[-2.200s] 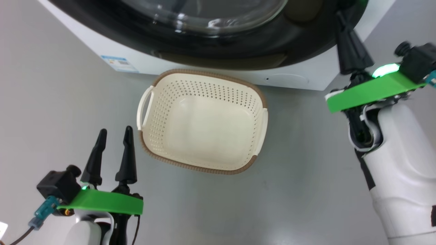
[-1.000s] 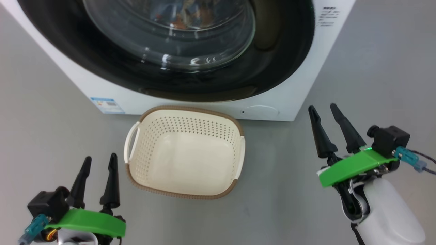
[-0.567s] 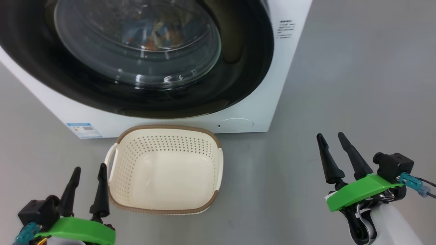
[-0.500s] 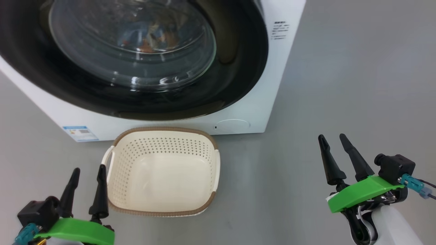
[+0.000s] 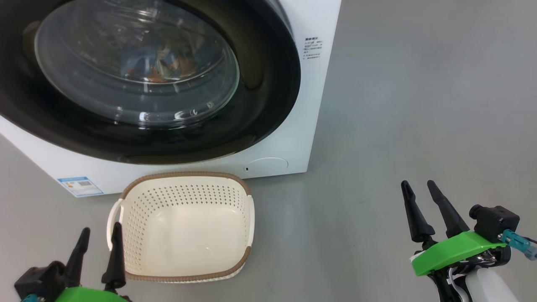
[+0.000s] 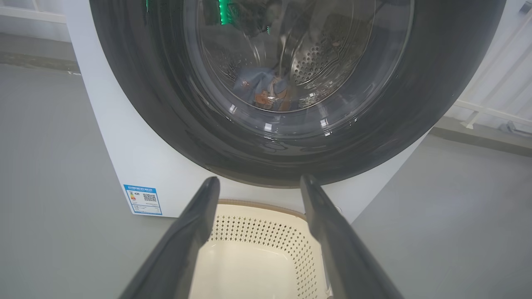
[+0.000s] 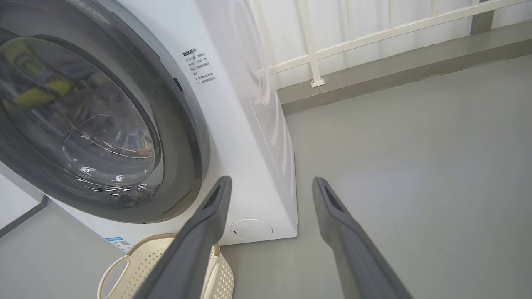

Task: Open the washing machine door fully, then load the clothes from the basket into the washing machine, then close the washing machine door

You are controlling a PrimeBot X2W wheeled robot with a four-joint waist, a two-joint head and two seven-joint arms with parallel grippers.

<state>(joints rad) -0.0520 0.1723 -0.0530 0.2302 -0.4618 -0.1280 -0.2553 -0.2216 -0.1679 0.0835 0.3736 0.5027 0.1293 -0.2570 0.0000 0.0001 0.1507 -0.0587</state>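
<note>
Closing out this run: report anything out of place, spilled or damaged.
Nothing stands out. The washing machine door looks shut, the clothes lie inside behind its glass, the basket sits upright and empty on the floor, and the left gripper and right gripper are open, holding nothing.

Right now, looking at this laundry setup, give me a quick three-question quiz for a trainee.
1. True or false: the washing machine door stands open.
2. The basket is empty. Where are the clothes? A) draped over the machine's top B) inside the washing machine, behind the door glass C) piled beside the machine
3. Fill in: the left gripper and the right gripper are both ____ and hold nothing.
Key: 1 false, it is shut. 2 B. 3 open.
</note>
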